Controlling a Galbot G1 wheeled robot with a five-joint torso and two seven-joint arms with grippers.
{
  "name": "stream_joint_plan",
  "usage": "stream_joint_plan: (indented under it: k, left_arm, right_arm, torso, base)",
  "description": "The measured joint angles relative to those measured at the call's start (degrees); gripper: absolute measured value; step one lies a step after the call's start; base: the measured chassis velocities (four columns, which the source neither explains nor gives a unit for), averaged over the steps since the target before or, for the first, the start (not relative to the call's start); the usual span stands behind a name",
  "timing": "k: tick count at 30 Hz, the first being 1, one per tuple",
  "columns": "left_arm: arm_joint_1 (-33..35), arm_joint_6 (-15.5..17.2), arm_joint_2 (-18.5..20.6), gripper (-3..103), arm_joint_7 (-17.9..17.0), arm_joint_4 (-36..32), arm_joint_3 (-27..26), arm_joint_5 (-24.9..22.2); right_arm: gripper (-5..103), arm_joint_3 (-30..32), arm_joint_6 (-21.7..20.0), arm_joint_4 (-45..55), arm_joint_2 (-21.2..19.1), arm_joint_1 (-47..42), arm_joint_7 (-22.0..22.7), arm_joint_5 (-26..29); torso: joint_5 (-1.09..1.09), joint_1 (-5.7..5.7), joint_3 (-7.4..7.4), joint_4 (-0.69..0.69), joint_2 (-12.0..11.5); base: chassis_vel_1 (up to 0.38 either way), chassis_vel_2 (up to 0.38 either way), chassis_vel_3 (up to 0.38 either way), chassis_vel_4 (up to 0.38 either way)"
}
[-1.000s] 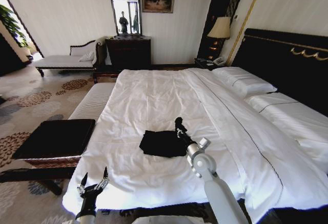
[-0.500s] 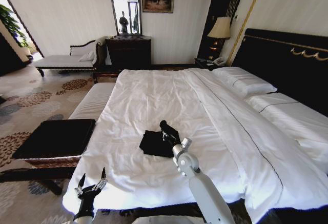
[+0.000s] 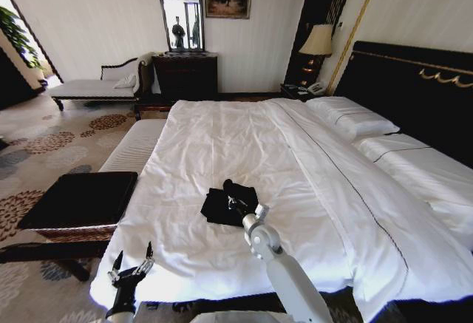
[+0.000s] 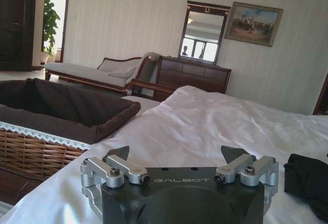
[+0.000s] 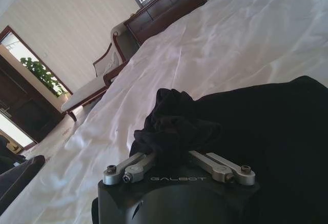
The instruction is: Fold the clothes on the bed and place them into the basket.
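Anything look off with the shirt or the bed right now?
The black T-shirt is not a flat fold: cloth is bunched into a crumpled lump in the right gripper, shut on it. The white duvet is only lightly wrinkled. Left gripper hangs open at the bed's foot.

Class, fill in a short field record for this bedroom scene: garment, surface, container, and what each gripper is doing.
garment: black T-shirt, bunched on the duvet
surface: bed, white duvet
container: wicker basket, dark liner, beside the bed
right gripper: shut on a bunch of the T-shirt's fabric
left gripper: open, low by the bed's near corner, apart from the shirt
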Motion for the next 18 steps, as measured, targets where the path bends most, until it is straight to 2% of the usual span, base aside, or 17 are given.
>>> stream_joint_plan:
  k: [18]
  left_arm:
    - [-0.31,-0.05,-0.08,100,-0.04,0.76,0.51,0.21]
  right_arm:
    - [2,-3.30,0.70,1.53,-1.58,-0.37,-1.14,-2.58]
  torso:
    - [0.00,0.00,0.00,0.00,0.00]
  base:
    - [0.000,0.000,0.000,0.000]
